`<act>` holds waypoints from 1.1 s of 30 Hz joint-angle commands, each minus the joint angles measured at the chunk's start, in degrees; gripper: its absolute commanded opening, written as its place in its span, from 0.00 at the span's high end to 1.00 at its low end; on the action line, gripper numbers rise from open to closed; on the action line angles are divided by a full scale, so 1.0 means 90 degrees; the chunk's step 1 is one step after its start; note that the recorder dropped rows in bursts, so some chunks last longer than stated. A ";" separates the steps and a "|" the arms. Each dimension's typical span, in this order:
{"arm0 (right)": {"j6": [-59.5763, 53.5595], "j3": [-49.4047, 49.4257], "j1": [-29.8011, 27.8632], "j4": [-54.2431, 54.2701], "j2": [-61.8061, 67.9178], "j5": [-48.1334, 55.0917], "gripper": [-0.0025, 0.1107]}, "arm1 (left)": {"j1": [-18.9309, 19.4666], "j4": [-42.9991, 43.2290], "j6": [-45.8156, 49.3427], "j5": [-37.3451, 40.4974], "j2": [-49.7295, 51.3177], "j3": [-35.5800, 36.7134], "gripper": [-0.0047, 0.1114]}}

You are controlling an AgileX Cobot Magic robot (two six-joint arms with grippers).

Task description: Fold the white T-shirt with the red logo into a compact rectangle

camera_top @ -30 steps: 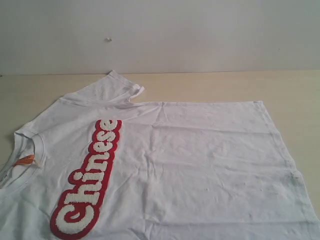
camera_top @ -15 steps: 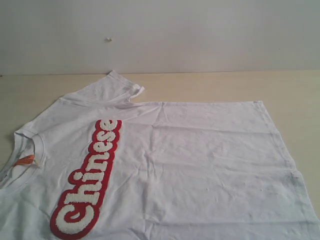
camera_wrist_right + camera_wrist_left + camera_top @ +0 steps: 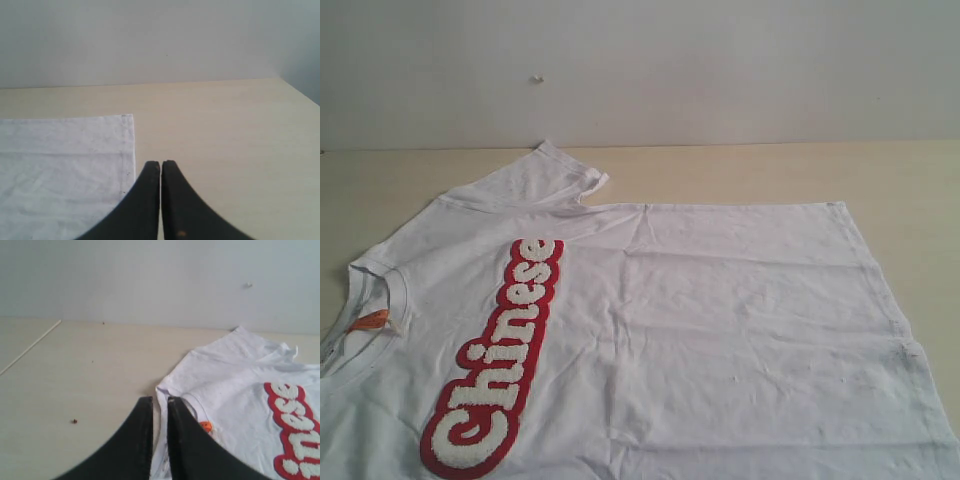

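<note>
The white T-shirt [image 3: 720, 320] lies spread flat on the table, chest up, with the red logo [image 3: 500, 360] running along its left part and an orange neck tag [image 3: 368, 321] at the collar. Neither gripper shows in the exterior view. In the left wrist view my left gripper [image 3: 160, 400] is well above the collar edge of the T-shirt [image 3: 235, 380], its jaws slightly open with nothing between them. My right gripper [image 3: 160, 163] is shut and empty, well above the table.
The shirt rests on a pale wooden table [image 3: 770, 170] backed by a plain grey wall [image 3: 720, 70]. One sleeve [image 3: 555, 170] points toward the wall. A table edge [image 3: 30, 347] runs left of the collar, another [image 3: 300, 92] right of the hem.
</note>
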 commanded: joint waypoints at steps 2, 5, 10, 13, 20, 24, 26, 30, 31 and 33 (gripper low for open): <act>-0.0019 0.0028 -0.0026 -0.0129 -0.0044 -0.0054 0.96 | 0.0032 0.0013 -0.0041 -0.0693 -0.0040 -0.0003 0.85; -0.0019 0.0028 -0.0026 -0.0129 -0.0044 -0.0073 0.96 | 0.0032 0.0013 -0.0041 -0.0802 -0.0040 -0.0003 0.85; -0.0019 0.0028 -0.0026 -0.0120 -0.0044 -0.0946 0.96 | 0.0032 0.0013 -0.0029 -0.1325 -0.0040 -0.0003 0.85; -0.0019 0.0028 -0.0026 -0.0120 -0.0044 -0.1724 0.96 | 0.0032 0.0013 -0.0041 -0.1822 -0.0040 -0.0003 0.85; 0.1146 0.0028 -0.0026 -0.0120 -0.0044 -0.2865 0.96 | 0.0032 0.0013 -0.0041 -0.2272 -0.0040 -0.0003 0.85; 0.2467 0.0028 -0.0026 -0.0120 -0.0044 -0.3021 0.96 | 0.0032 0.0013 -0.1375 -0.2756 -0.0040 -0.0003 0.85; 0.2606 0.0028 -0.0026 -0.0120 -0.0044 -0.3098 0.96 | 0.0032 0.0013 -0.2475 -0.2823 -0.0040 -0.0003 0.85; 0.2671 0.0028 -0.0026 -0.0120 -0.0044 -0.3726 0.96 | 0.0032 0.0013 -0.3451 -0.3101 -0.0040 -0.0003 0.85; 0.2670 0.0028 -0.0026 -0.0120 -0.0044 -0.3862 0.96 | 0.0032 0.0013 -0.3565 -0.3236 -0.0040 -0.0003 0.85; 0.2689 0.0028 -0.0026 -0.0189 -0.0044 -0.3936 0.96 | 0.0032 0.0089 -0.3565 -0.3363 -0.0040 -0.0003 0.85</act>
